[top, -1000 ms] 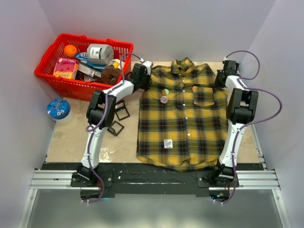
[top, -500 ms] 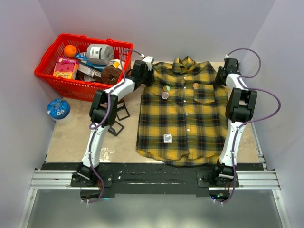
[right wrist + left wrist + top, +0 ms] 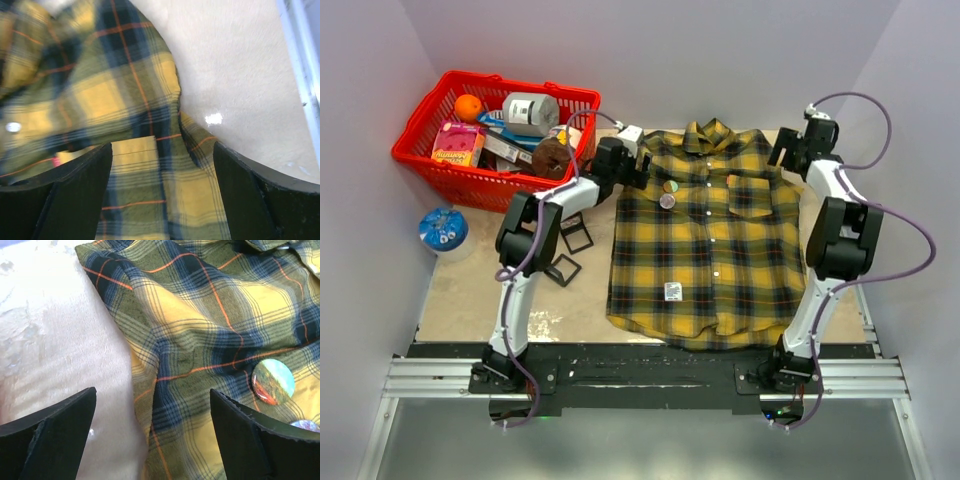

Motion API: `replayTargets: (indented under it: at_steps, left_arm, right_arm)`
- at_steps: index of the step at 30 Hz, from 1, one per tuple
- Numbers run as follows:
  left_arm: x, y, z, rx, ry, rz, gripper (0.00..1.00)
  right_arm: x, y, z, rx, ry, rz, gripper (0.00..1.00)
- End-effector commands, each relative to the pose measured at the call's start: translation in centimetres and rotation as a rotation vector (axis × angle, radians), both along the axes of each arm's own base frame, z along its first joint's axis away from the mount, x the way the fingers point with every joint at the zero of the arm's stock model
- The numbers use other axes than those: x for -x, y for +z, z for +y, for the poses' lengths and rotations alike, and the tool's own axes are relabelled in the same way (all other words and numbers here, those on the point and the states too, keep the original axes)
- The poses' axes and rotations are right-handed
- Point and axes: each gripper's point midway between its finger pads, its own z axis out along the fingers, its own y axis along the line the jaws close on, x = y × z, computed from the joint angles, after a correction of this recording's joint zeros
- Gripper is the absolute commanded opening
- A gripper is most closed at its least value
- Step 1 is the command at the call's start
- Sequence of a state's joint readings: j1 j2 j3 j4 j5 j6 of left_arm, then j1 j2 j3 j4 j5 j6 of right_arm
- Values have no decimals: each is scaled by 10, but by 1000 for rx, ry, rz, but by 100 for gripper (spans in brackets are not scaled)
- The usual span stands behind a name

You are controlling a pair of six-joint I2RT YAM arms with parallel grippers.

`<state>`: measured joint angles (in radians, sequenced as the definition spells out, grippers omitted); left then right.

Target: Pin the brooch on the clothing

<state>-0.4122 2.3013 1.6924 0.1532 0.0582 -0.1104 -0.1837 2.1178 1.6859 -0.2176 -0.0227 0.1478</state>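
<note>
Fingers [image 3: 55,440] wide apart on left gripper [image 3: 153,390] and right gripper [image 3: 163,145], nothing held, one over each shoulder of plaid shirt [image 3: 705,250], laid flat mid-table with two round brooches [image 3: 273,381] on its chest. Best to lift straight off without snagging cloth. Smooth tan table [image 3: 470,290], likely slippery; red basket [image 3: 460,180] and walls [image 3: 650,60] close.

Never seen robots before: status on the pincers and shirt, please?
Left pincer and right pincer open, empty. Yellow-and-dark plaid button-up shirt lies flat, two round colourful brooches on its chest. Nothing in the way.
</note>
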Motion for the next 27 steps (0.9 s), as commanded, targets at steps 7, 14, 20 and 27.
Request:
replayTargets:
  at_steps: [7, 14, 20, 27]
  left_arm:
    - [53, 232, -62, 161, -119, -407, 99]
    - [99, 277, -33, 242, -75, -423, 99]
    - [161, 320, 19, 297, -1, -475, 99]
    - [194, 301, 109, 364, 72, -317, 99]
  right_arm:
    - [34, 115, 52, -4, 62, -257, 86]
    - [84, 171, 81, 0, 102, -371, 86]
    - [134, 196, 83, 12, 101, -428, 87]
    - [189, 218, 85, 14, 89, -489, 88]
